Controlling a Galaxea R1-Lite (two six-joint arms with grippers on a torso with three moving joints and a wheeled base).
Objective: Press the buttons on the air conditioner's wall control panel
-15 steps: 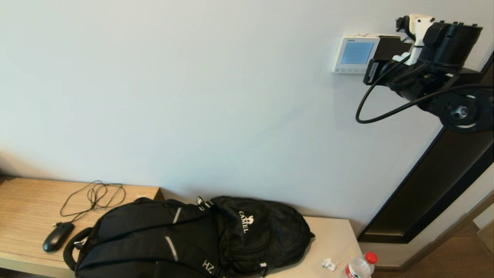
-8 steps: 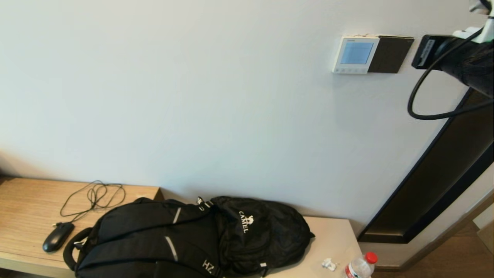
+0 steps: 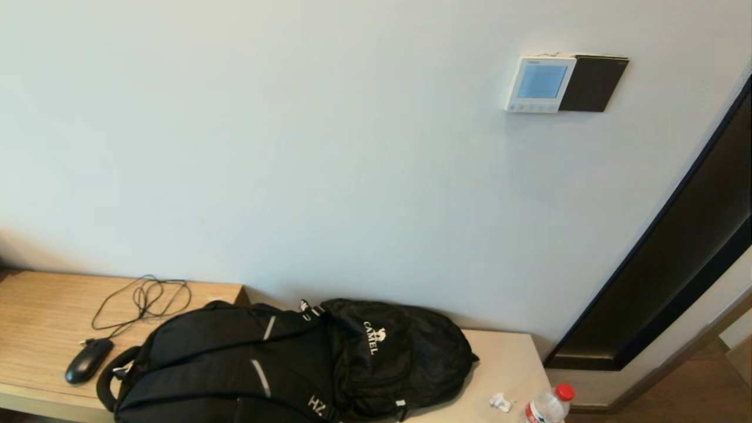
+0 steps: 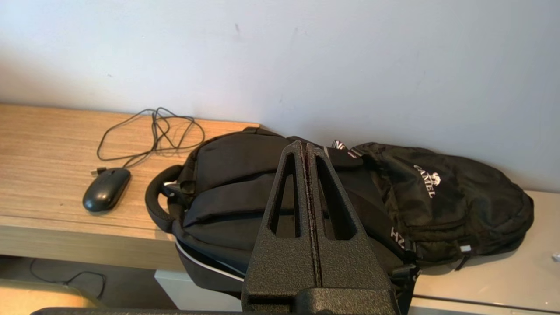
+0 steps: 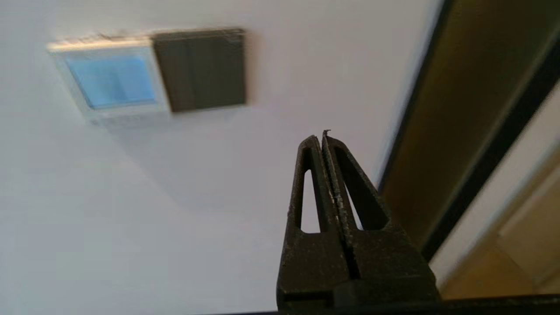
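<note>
Right gripper (image 5: 323,136), black fingers pressed together, points at bare wall well clear of the small square white plastic wall control panel (image 3: 540,83) at the head view's upper right, whose tiny stiff pale buttons (image 3: 530,107) likely need only a light fingertip poke.

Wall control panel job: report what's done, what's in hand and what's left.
Done: nothing shows whether any button was pressed; the wall control panel has its screen lit. In hand: the right gripper, shut, has pulled away from the panel, off the wall and out of the head view. The left gripper hangs shut over the backpack. Left: cannot tell.
</note>
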